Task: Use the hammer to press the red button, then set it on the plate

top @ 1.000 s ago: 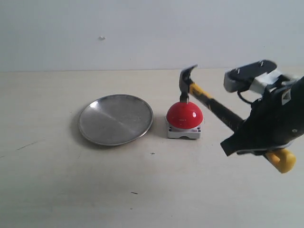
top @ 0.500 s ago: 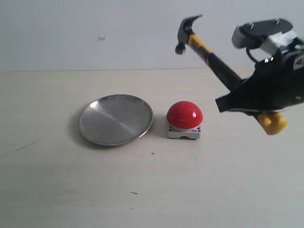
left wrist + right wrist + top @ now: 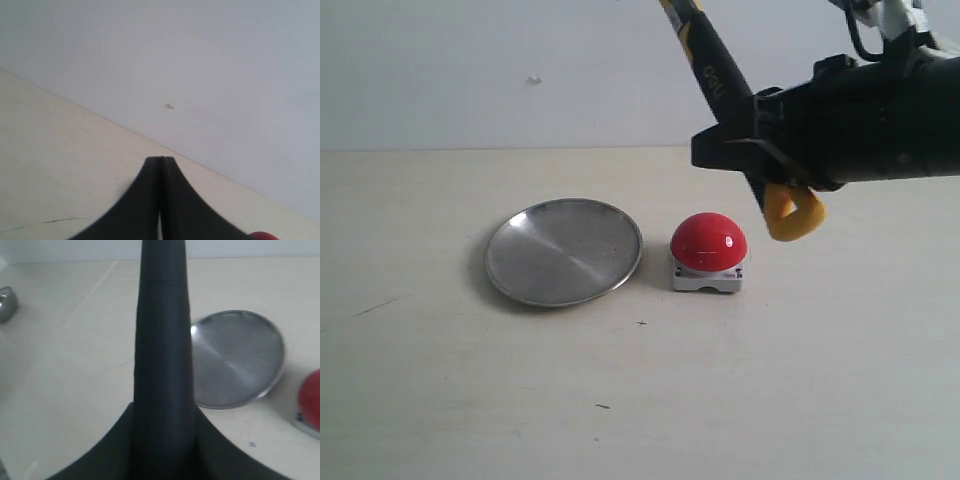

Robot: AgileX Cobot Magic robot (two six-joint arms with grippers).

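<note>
- Right claw (image 3: 738, 150) is clamped tight around the black grip of the hammer (image 3: 712, 72), low on the handle. The yellow end cap (image 3: 792, 212) pokes out just under the claw.
- What changed: a second ago the hammer head was sitting right on the red button (image 3: 708, 240). Since then I've swung it up, and the head is now out of the top of the exterior view.
- So I'm calling the press done, though nothing on the button itself confirms that it registered.
- The button sits on the counter (image 3: 770, 380), below the claw and a bit ahead of its tips, well clear of the hammer.
- The plate (image 3: 563, 250) is further out past the button, just beside it and empty. In the wrist view it sits beyond the handle.
- What's left, as I see it, is carrying the hammer over the button to the plate. The hammer looks clearly longer than the plate is wide, so it could hang over the rim or tip out.
- Left claw (image 3: 160, 200) is pinched fully together with nothing in it, parked out of the way.
</note>
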